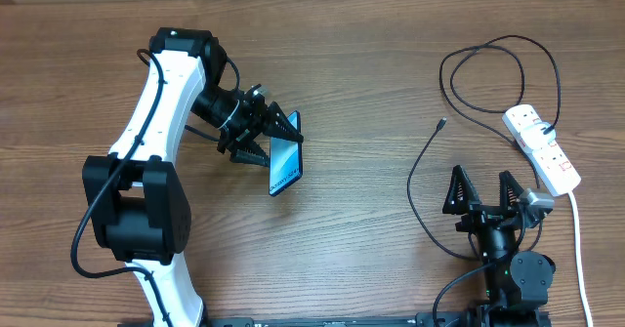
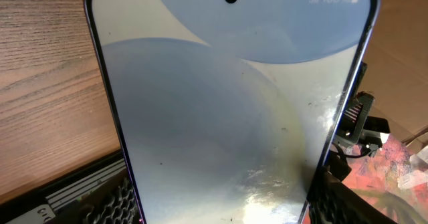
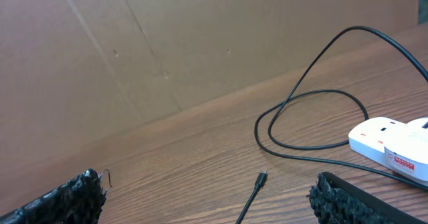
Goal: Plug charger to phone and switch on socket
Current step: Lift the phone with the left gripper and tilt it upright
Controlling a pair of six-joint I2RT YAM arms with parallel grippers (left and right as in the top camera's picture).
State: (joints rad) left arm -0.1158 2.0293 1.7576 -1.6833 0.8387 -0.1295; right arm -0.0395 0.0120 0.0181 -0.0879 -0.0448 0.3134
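Observation:
The phone (image 1: 284, 162), with black edges and a lit blue screen, is held off the table and tilted in my left gripper (image 1: 266, 137), which is shut on its sides. In the left wrist view the phone's screen (image 2: 227, 97) fills the frame between the fingers (image 2: 224, 198). The charger is a thin black cable that loops across the right side, and its plug tip (image 1: 442, 124) lies free on the table. My right gripper (image 1: 480, 185) is open and empty, and the plug tip (image 3: 261, 178) lies just ahead between its fingers (image 3: 207, 187). The socket, a white power strip (image 1: 543, 148), lies at the far right.
The strip's thick white cord (image 1: 578, 239) runs down the right edge. The black cable loops (image 1: 498, 73) behind the strip and also shows in the right wrist view (image 3: 314, 110). A brown cardboard wall (image 3: 167, 43) stands at the table's far edge.

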